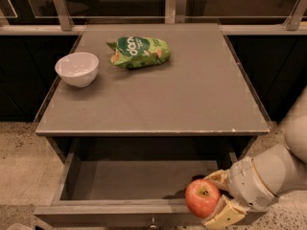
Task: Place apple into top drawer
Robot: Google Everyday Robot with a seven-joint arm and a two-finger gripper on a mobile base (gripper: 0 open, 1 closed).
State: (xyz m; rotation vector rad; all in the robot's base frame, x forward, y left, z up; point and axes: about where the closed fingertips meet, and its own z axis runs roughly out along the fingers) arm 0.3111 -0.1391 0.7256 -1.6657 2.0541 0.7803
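The top drawer (120, 178) stands pulled open below the tabletop, its grey-brown floor bare and its front panel (110, 213) at the bottom edge of the view with a small knob (153, 221). My gripper (213, 198) is at the drawer's front right corner, shut on the red-orange apple (202, 197). The apple's stem end faces up and it hangs over the drawer's front right part, close to the front panel. One pale finger (224, 215) shows below the apple, the other (217, 176) above it.
A white bowl (76, 69) sits on the tabletop (192, 99) at the left. A green chip bag (139, 51) lies at the back middle. A railing with metal posts (60, 6) runs behind the table. Speckled floor (24, 166) lies to the left.
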